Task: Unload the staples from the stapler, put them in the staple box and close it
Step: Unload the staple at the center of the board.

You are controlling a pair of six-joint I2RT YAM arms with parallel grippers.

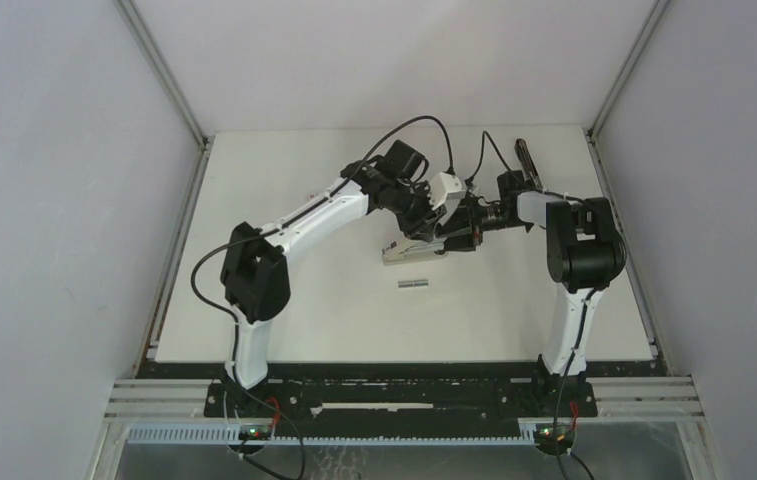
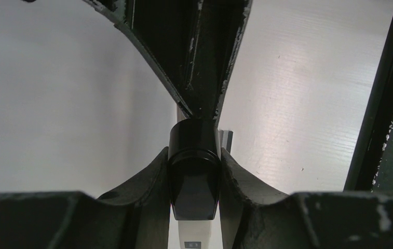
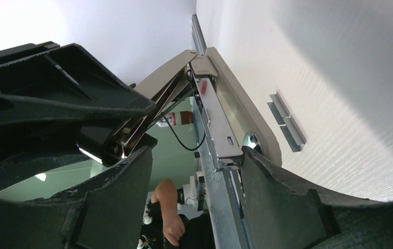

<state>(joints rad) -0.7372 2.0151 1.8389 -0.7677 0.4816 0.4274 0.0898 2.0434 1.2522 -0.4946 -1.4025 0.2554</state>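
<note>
Counter: white, beneath both my jaws.
Stapler: hinged open, with its black end clenched in my left jaws, which hold it up.
Magazine rail: bare metal, standing between my right jaws. These are parted around it with a gap on one side, grasping nothing.
Staples: short grey strips on the counter some way in front of the stapler. I cannot tell whether more sit in the rail.
Handling: hold the left clench firm and centre the right jaws on the rail before closing, lest it twist.

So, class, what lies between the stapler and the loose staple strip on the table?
Only bare table separates stapler and staple strip, per the top view.
</note>
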